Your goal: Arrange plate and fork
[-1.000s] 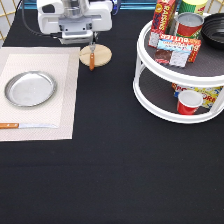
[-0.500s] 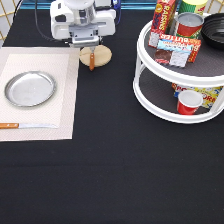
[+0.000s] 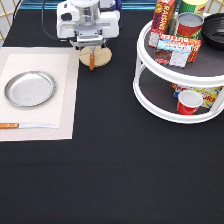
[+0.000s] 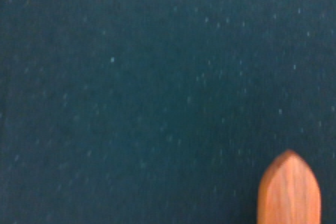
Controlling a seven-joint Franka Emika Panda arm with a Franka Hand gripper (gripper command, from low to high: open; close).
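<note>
The silver plate (image 3: pixel 30 89) lies on a cream placemat (image 3: pixel 62 67) at the exterior view's left. The fork (image 3: pixel 91 61) lies on a round wooden disc (image 3: pixel 101 56) near the exterior view's top, with only its brown-orange handle showing below my hand. My gripper (image 3: pixel 91 49) hangs right over the disc and the fork's tine end, close above them. The wrist view shows the rounded tip of the fork handle (image 4: pixel 289 192) against the black cloth. Nothing is lifted.
A wooden-handled knife (image 3: pixel 26 125) lies along the placemat's near edge. A white two-tier turntable (image 3: pixel 150 95) at the exterior view's right carries cans, boxes and a red cup (image 3: pixel 190 101). Black cloth covers the table.
My gripper has moved toward the exterior view's right and come lower over the wooden disc, covering the fork's tine end. Plate, knife and fork have not moved.
</note>
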